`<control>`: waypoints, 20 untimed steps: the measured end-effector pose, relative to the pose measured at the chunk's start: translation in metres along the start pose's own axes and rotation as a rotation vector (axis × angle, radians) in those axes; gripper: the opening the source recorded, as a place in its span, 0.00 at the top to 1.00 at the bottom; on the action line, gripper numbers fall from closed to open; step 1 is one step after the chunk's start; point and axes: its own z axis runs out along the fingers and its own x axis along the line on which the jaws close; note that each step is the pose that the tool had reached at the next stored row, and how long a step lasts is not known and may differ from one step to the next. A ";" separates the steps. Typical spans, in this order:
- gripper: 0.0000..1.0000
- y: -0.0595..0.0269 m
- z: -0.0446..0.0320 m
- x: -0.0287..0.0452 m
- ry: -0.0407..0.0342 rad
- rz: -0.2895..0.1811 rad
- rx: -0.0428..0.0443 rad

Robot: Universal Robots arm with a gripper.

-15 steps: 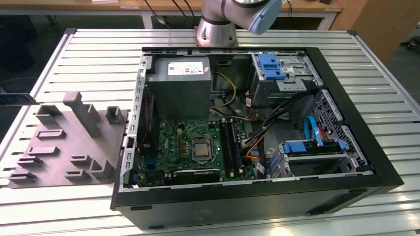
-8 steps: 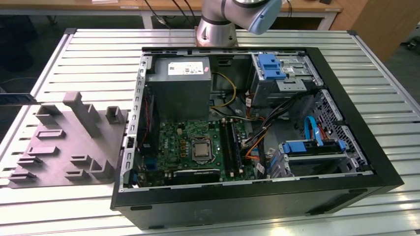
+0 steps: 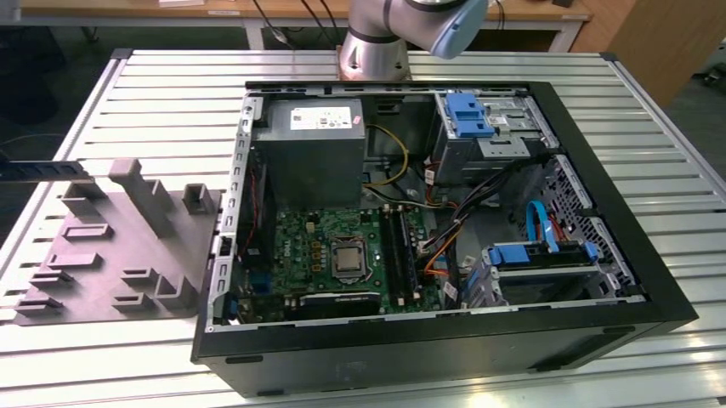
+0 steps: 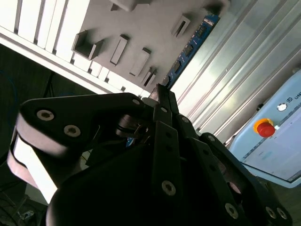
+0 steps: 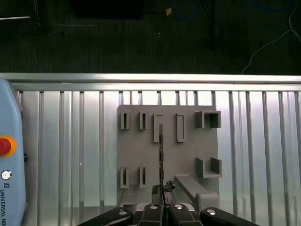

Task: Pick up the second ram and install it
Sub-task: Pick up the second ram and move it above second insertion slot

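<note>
1. Gripper (image 4: 160,94) in the second wrist view pinches one end of your second ram (image 4: 190,47).
2. First wrist view: ram edge-on above the fixture plate (image 5: 188,155).
3. Exterior view: ram left of the computer case (image 3: 454,357). Likely light, stiff, fragile; hold edges, not chips.

Your ribbed aluminium table (image 3: 159,93) sits in front of a wooden desk (image 3: 114,12), with a wood panel (image 3: 664,42) on the exterior view's right. Past the table edge there's dark floor (image 5: 117,42) with loose cables (image 5: 186,10).
</note>
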 end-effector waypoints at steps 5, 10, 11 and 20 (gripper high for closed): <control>0.89 -0.0179 -0.0010 -0.0005 0.0001 0.000 -0.0001; 0.89 -0.0366 -0.0021 -0.0011 0.0001 0.000 0.0000; 0.89 -0.0408 -0.0022 -0.0013 0.0000 0.000 0.0000; 0.89 -0.0796 -0.0043 -0.0025 0.0000 0.000 0.0001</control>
